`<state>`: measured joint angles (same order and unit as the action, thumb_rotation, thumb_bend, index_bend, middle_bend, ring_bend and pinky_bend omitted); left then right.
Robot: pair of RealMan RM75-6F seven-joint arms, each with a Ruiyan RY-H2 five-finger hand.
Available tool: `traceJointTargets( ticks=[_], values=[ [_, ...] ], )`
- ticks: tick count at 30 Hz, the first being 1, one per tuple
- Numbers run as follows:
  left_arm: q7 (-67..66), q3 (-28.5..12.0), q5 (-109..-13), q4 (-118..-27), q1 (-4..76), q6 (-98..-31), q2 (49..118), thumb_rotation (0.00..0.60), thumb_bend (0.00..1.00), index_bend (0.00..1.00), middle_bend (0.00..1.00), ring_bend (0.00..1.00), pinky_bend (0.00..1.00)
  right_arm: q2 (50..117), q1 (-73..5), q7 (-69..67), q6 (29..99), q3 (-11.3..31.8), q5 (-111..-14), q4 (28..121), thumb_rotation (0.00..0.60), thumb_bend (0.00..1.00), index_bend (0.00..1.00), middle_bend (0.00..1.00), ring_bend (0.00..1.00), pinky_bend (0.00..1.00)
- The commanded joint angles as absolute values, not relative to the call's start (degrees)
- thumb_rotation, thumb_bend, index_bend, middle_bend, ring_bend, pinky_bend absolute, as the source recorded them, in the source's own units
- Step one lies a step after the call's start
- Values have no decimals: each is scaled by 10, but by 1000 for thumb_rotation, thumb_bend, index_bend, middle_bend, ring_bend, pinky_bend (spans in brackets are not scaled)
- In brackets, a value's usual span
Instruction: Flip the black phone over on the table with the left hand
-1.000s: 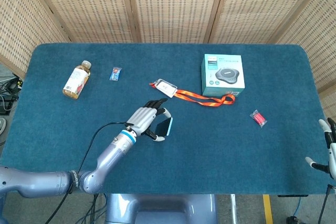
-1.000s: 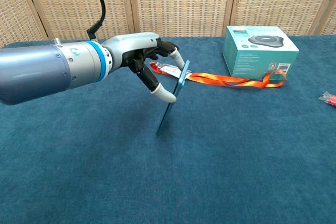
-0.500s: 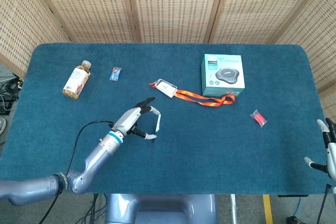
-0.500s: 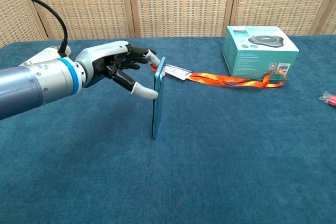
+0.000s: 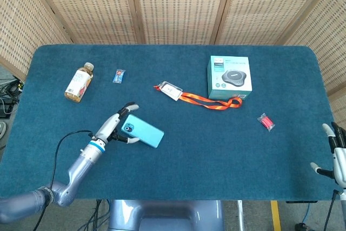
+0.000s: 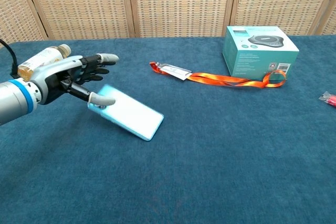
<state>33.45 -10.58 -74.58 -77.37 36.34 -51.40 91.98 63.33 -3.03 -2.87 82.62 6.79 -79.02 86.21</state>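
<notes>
1. The phone (image 5: 142, 131) is lying flat on the blue worktop (image 5: 216, 150), left of centre and near the middle from front to back, with its light blue back and camera bump facing up, so the flip itself looks done.
2. The left robot hand (image 5: 115, 127) is sitting just beside the phone's camera end with its fingers (image 6: 103, 58) spread wide; the thumb tip is a little above the phone, not touching it, and nothing is being gripped.
3. What is probably left is only drawing the left robot hand clear of the phone.
4. The right robot hand (image 5: 335, 152) is waiting at the far right edge of the worktop, fingers apart, holding nothing and well apart from the phone.
</notes>
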Motion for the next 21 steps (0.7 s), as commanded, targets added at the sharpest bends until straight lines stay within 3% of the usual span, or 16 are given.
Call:
traceJointTargets(
  ticks=[1,6,12,16,21],
  values=[
    [370,-94,-779,-770,336,-560,896,600,82,0,0,0,0,633,-30,-28,828,67,-793,864,600,0,0,0,0,0],
    [384,-80,-814,-789,306,-614,850,600,78,0,0,0,0,631,-29,-30,832,64,-800,869,600,0,0,0,0,0],
    [299,-54,-837,-850,263,-673,765,600,0,0,0,0,0,628,-27,-31,839,62,-808,875,600,0,0,0,0,0],
    [138,-28,-808,-909,217,-708,694,600,0,0,0,0,0,625,-25,-33,844,60,-813,877,600,0,0,0,0,0],
    [-5,-16,-771,-981,162,-781,655,600,0,0,0,0,0,625,-23,-35,846,59,-814,877,600,0,0,0,0,0]
  ],
)
